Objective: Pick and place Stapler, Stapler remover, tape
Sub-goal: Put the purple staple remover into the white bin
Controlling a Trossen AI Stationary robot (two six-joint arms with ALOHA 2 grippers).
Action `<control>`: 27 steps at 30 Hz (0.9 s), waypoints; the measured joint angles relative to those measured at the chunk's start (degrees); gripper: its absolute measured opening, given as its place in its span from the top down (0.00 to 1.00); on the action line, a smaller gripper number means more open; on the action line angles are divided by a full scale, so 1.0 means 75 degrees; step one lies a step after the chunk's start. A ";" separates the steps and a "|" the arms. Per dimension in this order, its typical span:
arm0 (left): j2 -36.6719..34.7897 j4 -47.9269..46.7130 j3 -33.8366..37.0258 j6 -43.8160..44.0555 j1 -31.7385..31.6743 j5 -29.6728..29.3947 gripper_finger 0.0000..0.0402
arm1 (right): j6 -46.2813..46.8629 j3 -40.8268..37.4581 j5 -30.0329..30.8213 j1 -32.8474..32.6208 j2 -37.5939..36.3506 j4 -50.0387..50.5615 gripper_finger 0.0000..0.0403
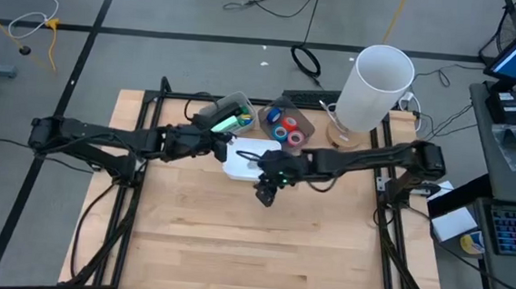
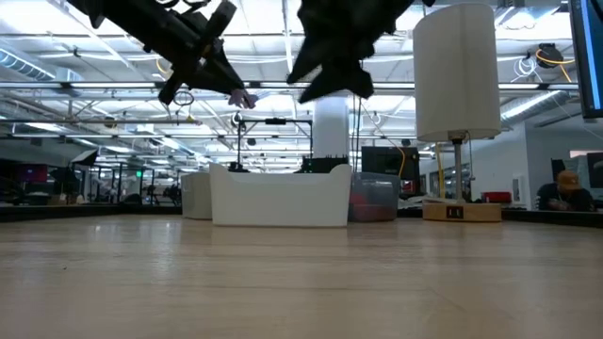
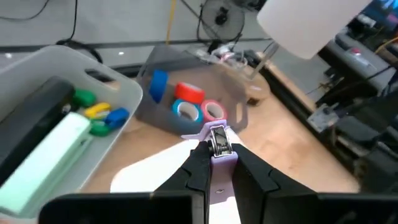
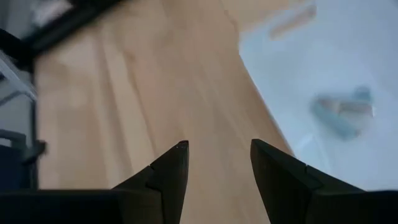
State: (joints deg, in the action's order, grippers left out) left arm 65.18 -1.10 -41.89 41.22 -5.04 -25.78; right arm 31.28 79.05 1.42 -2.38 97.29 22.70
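The left hand (image 3: 214,163) hangs above the white tray (image 1: 239,161) near the far middle of the wooden counter (image 1: 233,243), its fingers pinched shut on a small lilac stapler remover (image 3: 217,144) with a metal claw at its tip. The low view shows that hand (image 2: 236,97) well above the counter with the pale piece at its tip. Just beyond the left hand, on the far side of the counter, sits a clear bin (image 3: 205,74) holding the tape (image 3: 186,102): blue, red and pink rolls lying together against its floor. To the left of that bin stands a second clear container (image 3: 68,124) with a pale green stapler (image 3: 43,168) and a few small green, yellow and blue pieces beside it. The right hand (image 4: 214,168) hovers over bare counter just near of the white tray, its two dark fingers parted with nothing between them; a small grey-blue object, too blurred to name, lies inside the tray past its fingertips. In the high view that hand (image 1: 266,194) points down at the near edge of the tray. A big white cylinder (image 1: 376,89) on a wooden base stands at the far right of the counter.
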 joint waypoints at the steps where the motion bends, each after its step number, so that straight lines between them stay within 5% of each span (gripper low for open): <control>1: 0.0001 0.0095 0.0001 -0.0071 -0.0051 0.0011 0.90 | -0.0107 0.0005 0.0014 -0.0035 -0.0059 -0.0181 0.59; 13: 0.1551 0.0375 -0.0212 -0.0324 -0.0127 0.0649 0.90 | -0.1040 -0.0002 0.0257 -0.0348 -0.1399 -0.0654 0.59; 27: 0.4014 -0.2198 -0.2473 -0.1112 -0.0472 0.1409 0.90 | -0.1593 -0.0008 0.0425 -0.0672 -0.2390 -0.0135 0.59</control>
State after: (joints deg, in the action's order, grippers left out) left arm 95.29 -17.59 -60.44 32.87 -8.58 -15.21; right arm 19.33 78.98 4.61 -7.41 79.37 21.69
